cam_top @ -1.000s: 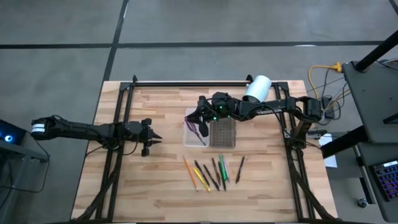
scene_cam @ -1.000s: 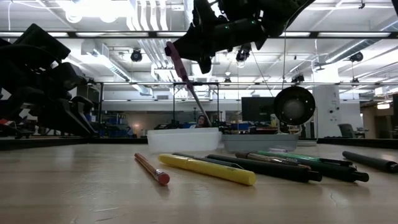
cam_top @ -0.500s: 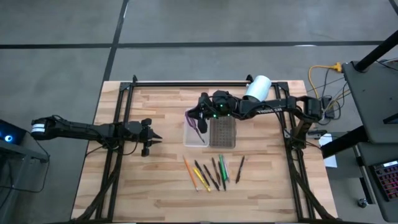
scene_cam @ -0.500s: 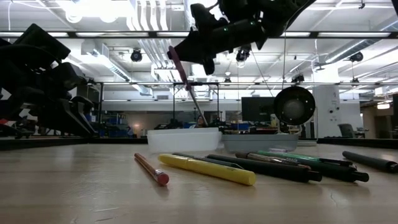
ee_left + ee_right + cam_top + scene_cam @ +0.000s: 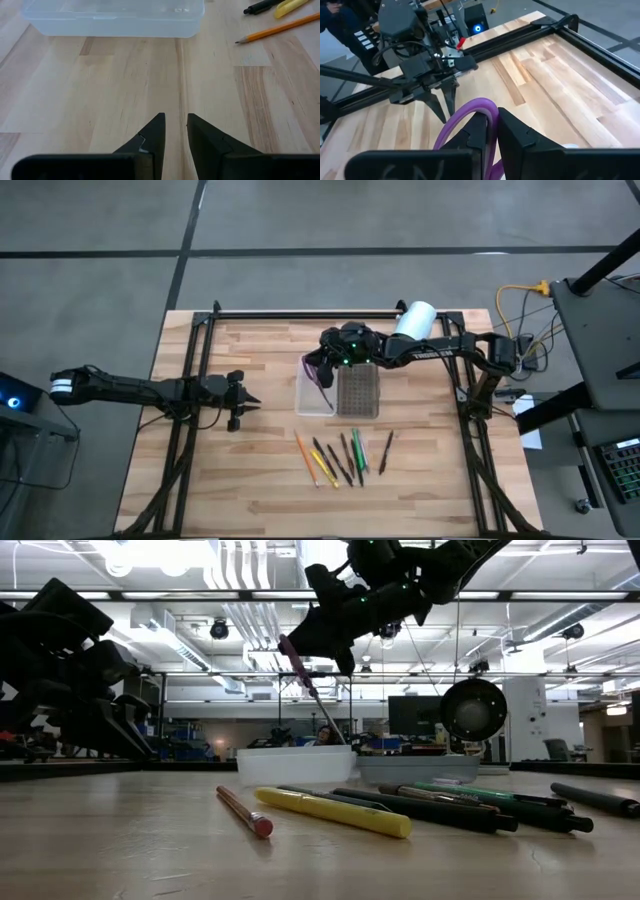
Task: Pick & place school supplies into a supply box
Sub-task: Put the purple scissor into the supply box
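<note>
Purple-handled scissors (image 5: 310, 690) hang above the supply box's clear tray (image 5: 312, 404), held in my right gripper (image 5: 491, 122), which is shut on them. The box's grey ribbed lid half (image 5: 360, 393) lies open beside the tray. Several pencils and pens (image 5: 340, 458), orange, yellow, green and dark, lie flat on the table nearer the front edge. My left gripper (image 5: 175, 122) waits at the table's left, low over bare wood, its fingers slightly apart with nothing between them. My right gripper pinches the scissors' purple handle loop (image 5: 481, 107) between its two fingers. The fingers come from the table's right side, slanting a little downward. The scissors are lifted clear and hang tilted below the fingers, with the blade tips (image 5: 338, 733) pointing down toward the tray.
A white cylinder (image 5: 413, 322) stands at the back right of the table. Black frame rails (image 5: 190, 380) run along the left, right and far sides. Bare wood lies between my left gripper and the tray.
My right gripper has shifted a little toward the table's far edge, sunk slightly and rolled at the wrist. The scissors have gone with it. Their handle is lower and their blade tips are nearer the tray.
</note>
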